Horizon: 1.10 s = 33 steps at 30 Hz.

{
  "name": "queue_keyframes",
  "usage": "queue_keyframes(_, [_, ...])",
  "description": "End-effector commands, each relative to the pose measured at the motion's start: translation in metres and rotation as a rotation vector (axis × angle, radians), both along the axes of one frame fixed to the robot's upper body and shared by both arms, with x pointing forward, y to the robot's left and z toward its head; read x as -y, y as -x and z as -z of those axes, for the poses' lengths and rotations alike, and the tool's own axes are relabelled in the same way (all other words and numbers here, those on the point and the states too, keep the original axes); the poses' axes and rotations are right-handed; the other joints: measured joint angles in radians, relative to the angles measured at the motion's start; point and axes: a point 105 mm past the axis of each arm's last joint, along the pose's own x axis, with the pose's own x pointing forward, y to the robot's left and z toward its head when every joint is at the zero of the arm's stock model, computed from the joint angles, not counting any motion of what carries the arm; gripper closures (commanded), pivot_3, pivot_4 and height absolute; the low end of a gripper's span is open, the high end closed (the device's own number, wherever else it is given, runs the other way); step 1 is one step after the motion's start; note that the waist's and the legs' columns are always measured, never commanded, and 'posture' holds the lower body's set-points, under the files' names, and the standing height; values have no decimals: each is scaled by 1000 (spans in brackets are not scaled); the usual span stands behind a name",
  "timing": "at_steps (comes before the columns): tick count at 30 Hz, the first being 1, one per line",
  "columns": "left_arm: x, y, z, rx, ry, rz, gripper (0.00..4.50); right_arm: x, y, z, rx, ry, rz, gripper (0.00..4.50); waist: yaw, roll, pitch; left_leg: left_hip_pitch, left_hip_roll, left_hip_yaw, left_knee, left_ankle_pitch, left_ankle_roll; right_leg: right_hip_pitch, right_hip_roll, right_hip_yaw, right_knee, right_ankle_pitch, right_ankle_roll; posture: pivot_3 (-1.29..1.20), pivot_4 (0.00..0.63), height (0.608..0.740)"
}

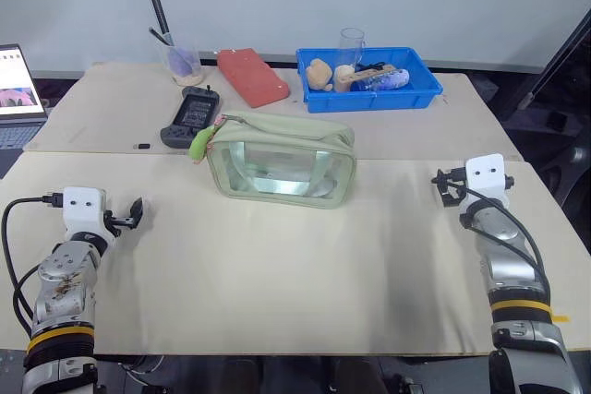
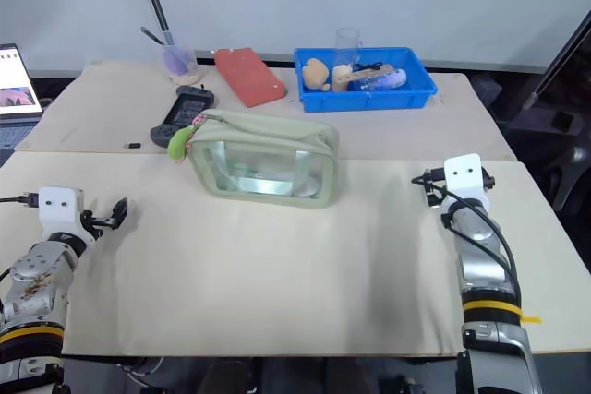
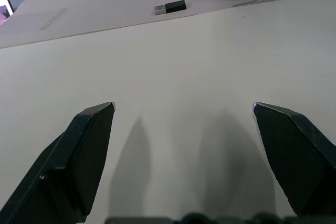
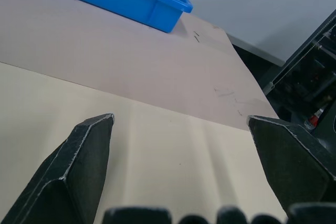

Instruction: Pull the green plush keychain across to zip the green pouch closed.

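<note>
1. Both of your claws are nearest: the left gripper (image 1: pixel 137 212) and the right gripper (image 1: pixel 439 184) hover over the table (image 1: pixel 277 265), jaws spread wide, holding nothing.
2. You'll find the green pouch (image 1: pixel 281 161) mid-table between them, well apart from both.
3. Its green plush keychain (image 1: pixel 199 142) hangs at the pouch's left end.
4. Behind sits a blue bin (image 1: pixel 369 94).
</note>
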Motion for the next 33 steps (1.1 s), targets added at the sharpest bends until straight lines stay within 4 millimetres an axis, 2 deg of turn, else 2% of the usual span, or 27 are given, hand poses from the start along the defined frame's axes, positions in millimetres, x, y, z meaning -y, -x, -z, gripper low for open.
queue_keyframes(1, [-2,-1,-16,48,-12,8,0,5,1,-19,71,3,14,7,0,0,0,0,0,0,0,0,0,0,0,0,0,0,0,0,150,740])
queue_keyframes(6, [-3,1,-21,77,69,21,0,5,0,-19,70,4,11,7,0,0,0,0,0,0,0,0,0,0,0,0,0,0,0,0,150,740])
queue_keyframes(9, [0,2,-38,99,115,90,0,2,-2,-36,104,7,-36,7,-1,0,0,0,0,0,0,0,0,0,0,0,0,0,0,0,150,740])
queue_keyframes(11, [2,3,-69,146,136,152,0,-5,-5,-54,123,-21,-127,7,-3,0,0,0,0,0,0,0,0,0,0,0,0,0,0,0,150,740])
queue_keyframes(13, [12,6,-102,164,80,257,0,-21,-6,-77,132,-68,-270,7,-6,0,3,-1,0,0,0,0,0,-1,0,0,0,0,0,0,150,740])
queue_keyframes(15, [26,8,-130,165,27,365,0,-45,-1,-103,142,-95,-462,7,-8,0,3,-1,0,0,0,0,0,-1,0,0,0,-1,0,0,150,740])
queue_keyframes(17, [52,10,-168,178,-47,518,0,-73,10,-137,143,-111,-659,7,-9,0,3,0,0,0,0,0,0,0,0,0,0,-1,0,0,150,740])
queue_keyframes(19, [76,13,-195,189,-104,645,0,-93,21,-155,111,-106,-788,7,-7,0,3,-1,0,0,-1,0,0,-1,0,-1,0,-2,1,0,150,740])
queue_keyframes(22, [118,19,-220,175,-185,849,0,-120,40,-164,32,-57,-944,7,3,0,3,0,0,0,-2,0,0,0,0,-1,-2,-3,0,0,150,740])
queue_keyframes(24, [149,22,-227,145,-247,986,0,-133,49,-169,2,-50,-1002,7,6,0,3,-1,0,0,-2,0,0,0,0,-1,-2,-3,-1,0,150,740])
queue_keyframes(27, [180,25,-230,117,-331,1114,0,-148,61,-170,-33,-32,-1065,7,6,0,3,-2,0,0,-2,0,0,-1,0,-1,-2,-4,-1,0,150,740])
queue_keyframes(29, [206,20,-219,93,-503,1192,0,-160,71,-168,-68,-2,-1107,7,7,0,3,-2,0,0,-2,0,0,-1,1,-1,-2,-4,-1,0,150,740])
queue_keyframes(31, [219,13,-206,70,-668,1232,0,-168,79,-167,-84,12,-1136,7,7,0,3,-2,-1,0,-1,0,0,-1,1,-1,-1,-4,0,0,150,740])
queue_keyframes(33, [225,2,-198,79,-789,1228,0,-174,86,-167,-90,15,-1153,7,6,0,3,-2,-1,0,-1,0,0,-1,1,-1,-1,-3,0,0,150,740])
